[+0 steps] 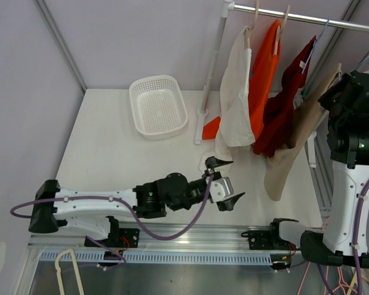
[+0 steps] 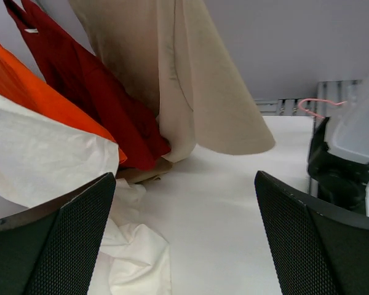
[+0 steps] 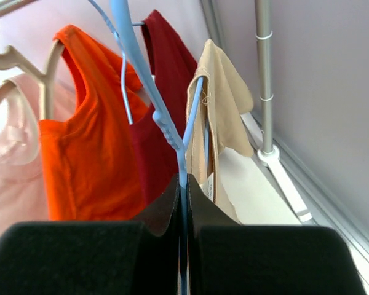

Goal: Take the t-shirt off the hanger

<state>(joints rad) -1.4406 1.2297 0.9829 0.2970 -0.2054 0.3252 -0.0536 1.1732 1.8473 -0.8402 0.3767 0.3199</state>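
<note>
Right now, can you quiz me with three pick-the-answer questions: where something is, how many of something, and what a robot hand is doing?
1. Where is the white basket? A) on the table, left of the rack B) on the floor C) hanging from a hook
2. How many clothes hang on the rack? A) two B) four C) six
3. What is the right gripper doing? A) open, empty B) shut on the blue hanger C) holding the basket
Answers: 1 A, it sits on the tabletop. 2 B: white shirt, orange top, red top, beige shirt. 3 B, it pinches the hanger.
</note>
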